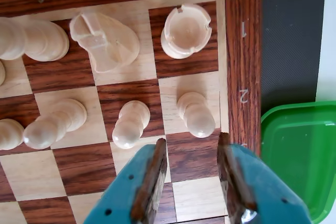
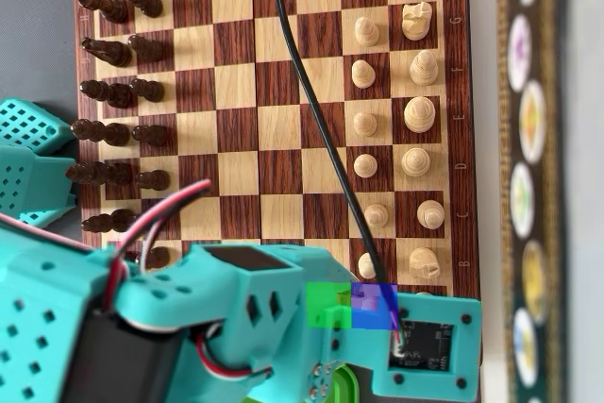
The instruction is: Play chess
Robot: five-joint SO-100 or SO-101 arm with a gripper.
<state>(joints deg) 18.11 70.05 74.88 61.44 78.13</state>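
Observation:
A wooden chessboard [image 2: 283, 139] holds dark pieces [image 2: 118, 92] along its left side and light pieces [image 2: 415, 115] along its right side in the overhead view. In the wrist view my gripper [image 1: 192, 141] is open and empty, its teal fingers [image 1: 152, 177] hanging over the board's corner squares. Just beyond the fingertips stands a light pawn [image 1: 197, 114], with more pawns [image 1: 131, 124] to its left. Behind them stand a light rook [image 1: 186, 30], a knight [image 1: 105, 40] and a bishop [image 1: 37, 40]. In the overhead view the arm [image 2: 236, 318] hides the gripper and that corner.
A green plastic container [image 1: 299, 156] sits right of the board on a dark mat [image 1: 291, 35]; its edge shows under the arm [image 2: 340, 389]. A black cable [image 2: 311, 110] crosses over the board. A strip with round pictures [image 2: 533, 176] runs along the right.

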